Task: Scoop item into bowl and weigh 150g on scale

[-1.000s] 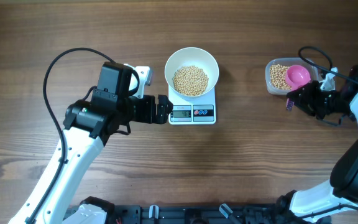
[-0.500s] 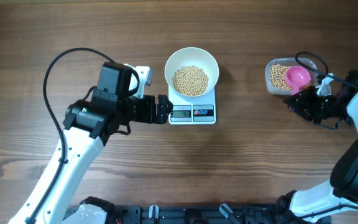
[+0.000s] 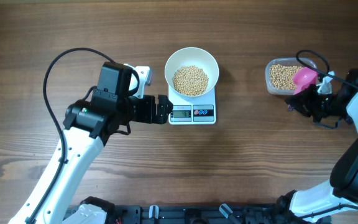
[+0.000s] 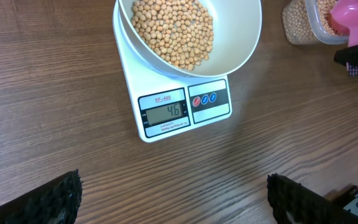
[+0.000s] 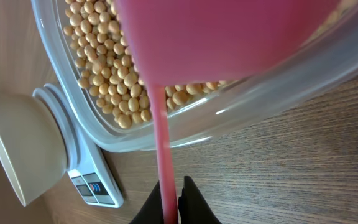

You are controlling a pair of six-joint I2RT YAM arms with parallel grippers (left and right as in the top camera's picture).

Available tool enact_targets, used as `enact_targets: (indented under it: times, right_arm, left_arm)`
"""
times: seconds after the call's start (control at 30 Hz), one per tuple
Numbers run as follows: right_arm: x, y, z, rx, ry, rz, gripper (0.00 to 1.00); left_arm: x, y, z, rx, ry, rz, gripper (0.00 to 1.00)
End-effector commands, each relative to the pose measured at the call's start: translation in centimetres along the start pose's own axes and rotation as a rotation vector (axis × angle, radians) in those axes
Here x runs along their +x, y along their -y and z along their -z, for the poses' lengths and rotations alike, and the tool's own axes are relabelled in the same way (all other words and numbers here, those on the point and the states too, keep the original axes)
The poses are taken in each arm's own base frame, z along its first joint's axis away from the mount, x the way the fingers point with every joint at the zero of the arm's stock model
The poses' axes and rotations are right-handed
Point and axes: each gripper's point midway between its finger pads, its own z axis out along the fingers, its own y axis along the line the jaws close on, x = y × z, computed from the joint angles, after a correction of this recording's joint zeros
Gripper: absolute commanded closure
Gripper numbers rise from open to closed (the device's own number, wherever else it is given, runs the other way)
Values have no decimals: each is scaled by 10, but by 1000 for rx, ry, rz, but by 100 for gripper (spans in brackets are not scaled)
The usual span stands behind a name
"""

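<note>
Bowl [image 3: 172,62] of beans [image 3: 190,79] on scale [image 3: 192,114], desk centre; left jaws wide beside scale; right jaws clamped on pink scoop [image 3: 305,77] over right tub [image 3: 269,79].

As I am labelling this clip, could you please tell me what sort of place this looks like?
Probably a robot test bench, not a kitchen: white robot arms flank a wooden table holding a digital scale, a white bowl of beans and a clear tub.
</note>
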Motion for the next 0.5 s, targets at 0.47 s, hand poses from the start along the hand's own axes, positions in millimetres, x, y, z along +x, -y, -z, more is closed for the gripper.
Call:
enact_targets:
  times: [0.47]
  right_arm:
    - [-8,-25,26,-12,10,9,96]
  left_arm:
    - [3,2,-2,12,-11,-16,0]
